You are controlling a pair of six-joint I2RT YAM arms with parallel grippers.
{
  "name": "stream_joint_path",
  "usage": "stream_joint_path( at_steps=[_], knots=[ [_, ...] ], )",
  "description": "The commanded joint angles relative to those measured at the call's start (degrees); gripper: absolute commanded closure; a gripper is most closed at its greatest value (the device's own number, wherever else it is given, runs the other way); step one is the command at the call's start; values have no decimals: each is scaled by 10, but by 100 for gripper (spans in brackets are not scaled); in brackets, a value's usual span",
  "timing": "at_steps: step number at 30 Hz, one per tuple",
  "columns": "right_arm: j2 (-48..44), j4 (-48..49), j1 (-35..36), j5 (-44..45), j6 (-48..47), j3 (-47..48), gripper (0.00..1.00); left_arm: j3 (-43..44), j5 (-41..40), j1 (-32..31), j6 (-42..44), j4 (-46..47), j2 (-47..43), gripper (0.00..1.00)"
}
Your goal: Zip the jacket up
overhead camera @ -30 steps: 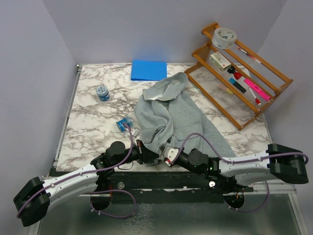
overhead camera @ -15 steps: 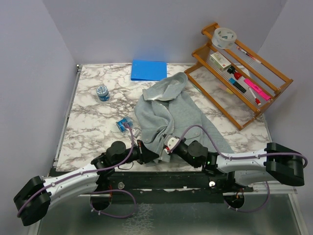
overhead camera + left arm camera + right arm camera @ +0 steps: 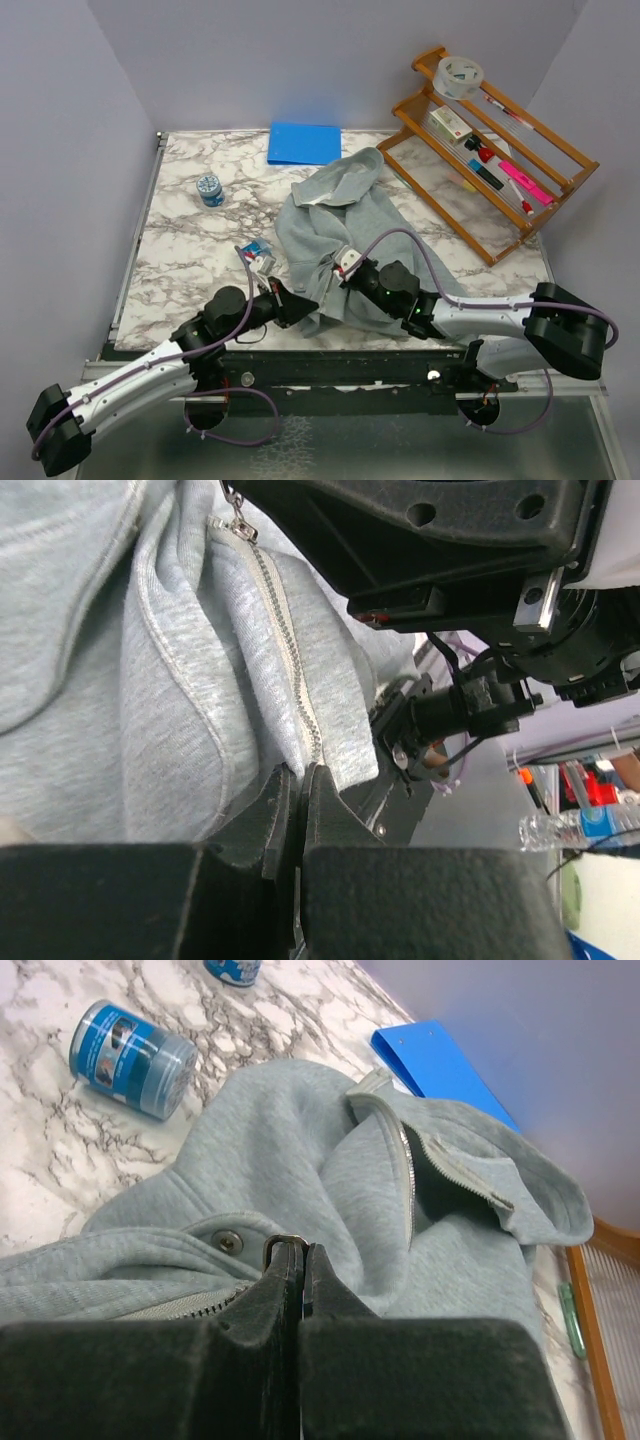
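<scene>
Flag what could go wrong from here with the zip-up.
Right gripper pinches only the tip of the small metal pull; it may slip out.
The jacket lies bunched and folded ahead, so the pull could jam in a fold.
Left gripper holds just the jacket's bottom edge; losing it, the fabric would probably drag instead of zipping.

The top camera looks down from above and behind the arms over the whole bench [image 3: 190, 250]. The left wrist camera sits close behind its fingers [image 3: 268, 815], pressed near the jacket [image 3: 100, 680]. The right wrist camera looks low across the jacket toward the blue folder [image 3: 440, 1060]. All three views share the jacket.
</scene>
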Motion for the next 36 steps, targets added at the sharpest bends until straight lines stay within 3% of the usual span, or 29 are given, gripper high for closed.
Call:
stream_joint_path(
  at_steps=[1,9,14,17,20,24,26,31,36],
  knots=[
    [22,13,-54,52,-8,41,100,41,13,-7,14,-135,-54,100],
    [-10,-88,-61,34,35,120,99,177,-87,-7,51,-265,-93,100],
    [-66,-177,-60,-15,110,174,99,292,-159,-7,94,-308,-48,100],
    [-97,-165,-60,-37,139,183,100,358,-198,-7,131,-310,-7,100],
    [-111,-158,-60,13,146,210,100,433,-207,-7,184,-300,69,100],
    [-98,-145,-65,116,83,265,99,528,-198,-2,255,-277,187,100],
    [-86,-140,-86,134,65,293,100,582,-169,27,288,-271,247,100],
    [-65,-147,-162,122,70,393,100,747,82,178,272,-225,401,100],
    [-35,-147,-196,96,-13,506,100,970,154,185,302,-246,548,100]
  ],
)
